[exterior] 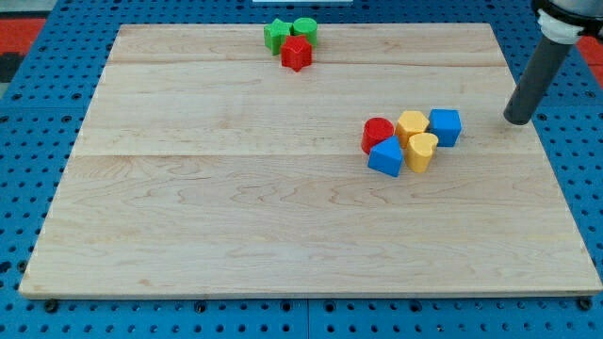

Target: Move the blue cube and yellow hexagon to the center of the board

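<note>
**Tip in motion right of the five-block cluster**

Board (283, 217): pale wood, three planks running left to right, sitting on a blue pegboard (47, 28). It fills most of the view.

Rod (539, 75): dark, straight, leaning in from the view's top right under a white collar. My tip (517, 121) is moving near the board's right edge, well clear of every block. No hand or jaws on this rig, so there is nothing to open, close or grip; the rod touches no block.

Main cluster, right of centre, five blocks packed together:
- blue cube (445, 126), rightmost, closest to my tip but apart from it, with bare wood between.
- yellow hexagon (412, 124), just left of the blue cube, touching it or nearly so.
- red cylinder (378, 134), leftmost of the group, beside the hexagon.
- blue block (384, 157), wedge-like, possibly a triangle; the angle makes the shape hard to confirm. It sits below the red cylinder.
- yellow heart (421, 151), below the hexagon, pressed against the blue wedge.

Both task blocks lie in the upper row of this cluster, right of the board's centre.

Small cluster, top edge, left of centre:
- green star (276, 35), leftmost.
- green cylinder (304, 29), at its right.
- red block (296, 54), below the two greens, touching them; shape unclear.
</note>
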You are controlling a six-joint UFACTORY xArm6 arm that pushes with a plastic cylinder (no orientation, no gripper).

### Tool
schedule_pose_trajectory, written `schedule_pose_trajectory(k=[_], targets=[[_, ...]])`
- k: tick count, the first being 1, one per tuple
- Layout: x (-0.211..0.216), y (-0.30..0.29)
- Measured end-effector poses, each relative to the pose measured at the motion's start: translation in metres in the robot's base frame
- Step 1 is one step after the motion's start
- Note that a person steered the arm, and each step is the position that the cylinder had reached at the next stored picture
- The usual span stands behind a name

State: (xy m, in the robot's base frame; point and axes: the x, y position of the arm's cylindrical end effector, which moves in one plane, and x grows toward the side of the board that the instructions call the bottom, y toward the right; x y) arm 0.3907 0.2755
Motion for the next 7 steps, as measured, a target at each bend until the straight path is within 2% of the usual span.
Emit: schedule_pose_trajectory(k=[4,6,7], targets=[[-0.002,-0.009],[-0.003,-0.058],[-0.003,-0.057]])
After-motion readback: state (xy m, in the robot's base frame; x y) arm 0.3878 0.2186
